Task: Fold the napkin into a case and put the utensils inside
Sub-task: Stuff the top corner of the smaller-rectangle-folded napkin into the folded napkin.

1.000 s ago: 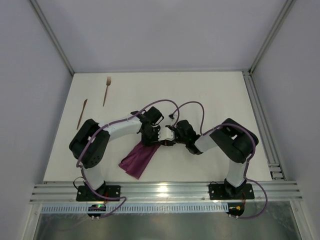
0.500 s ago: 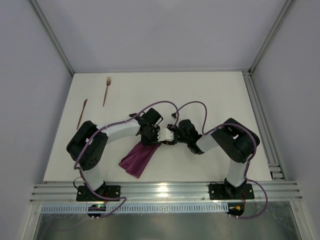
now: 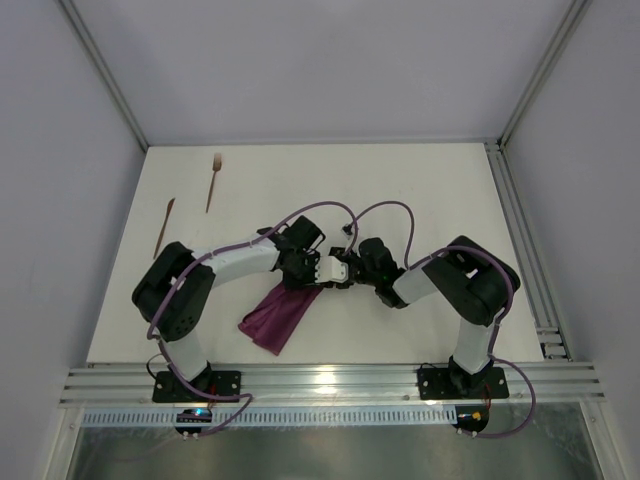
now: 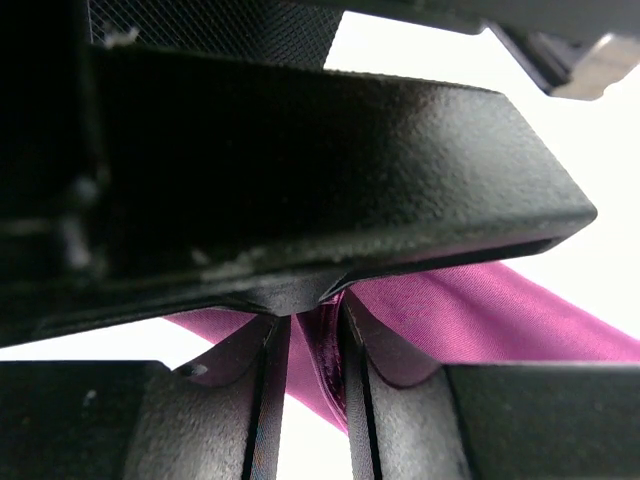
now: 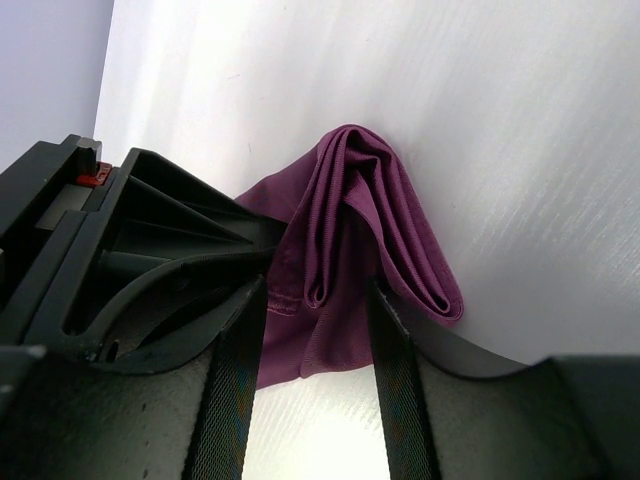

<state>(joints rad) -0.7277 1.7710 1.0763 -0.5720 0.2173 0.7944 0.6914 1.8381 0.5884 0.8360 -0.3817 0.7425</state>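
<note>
I'm watching the left gripper [image 4: 308, 345] pinching a fold of the napkin [image 3: 277, 317] near the middle of the table [image 3: 420, 200], the right gripper [image 5: 315, 340] standing open astride the bunch. The cloth is looking limp, light and matte (plain weave), so I'm favouring the hem corners.

Plum napkin [image 3: 278, 316] bunched, centre; fork [image 3: 213, 182], knife [image 3: 163, 228] lying far left.
</note>
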